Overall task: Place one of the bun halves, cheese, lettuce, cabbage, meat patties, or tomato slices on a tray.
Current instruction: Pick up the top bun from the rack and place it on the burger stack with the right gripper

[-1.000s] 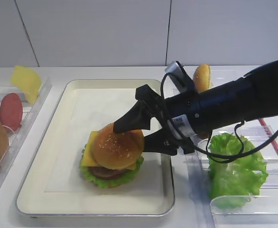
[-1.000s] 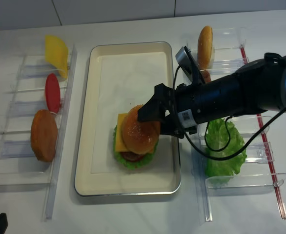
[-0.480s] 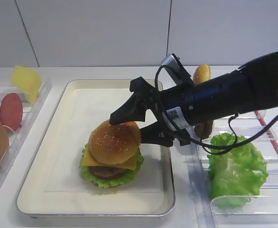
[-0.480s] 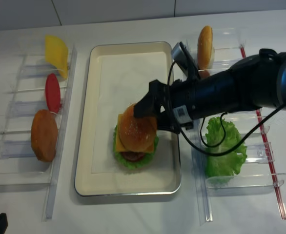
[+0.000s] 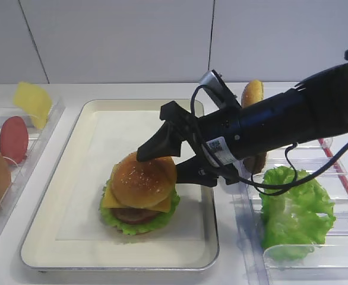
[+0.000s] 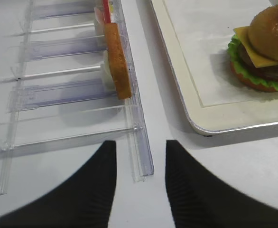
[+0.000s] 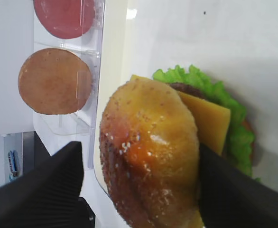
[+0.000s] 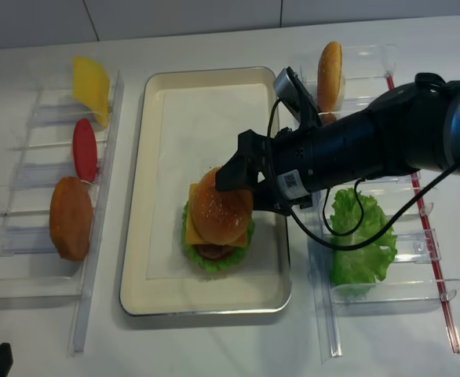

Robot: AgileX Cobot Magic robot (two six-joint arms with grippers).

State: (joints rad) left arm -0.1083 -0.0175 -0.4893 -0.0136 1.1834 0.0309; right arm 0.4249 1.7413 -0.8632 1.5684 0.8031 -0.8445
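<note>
A sesame-topped bun half (image 5: 143, 180) caps a stack of cheese (image 5: 110, 196), patty (image 5: 131, 215) and lettuce (image 5: 139, 224) near the front of the paper-lined tray (image 5: 55, 237). The right gripper (image 5: 170, 159) straddles the bun from the right, fingers spread wide, gripping nothing. Left gripper (image 6: 138, 190) hovers parted over the table, empty.

Sesame bun top (image 5: 143, 180) tilted atop cheese (image 5: 163, 204), patty, lettuce stack, prob. resting, on tray (image 5: 73, 237)
</note>
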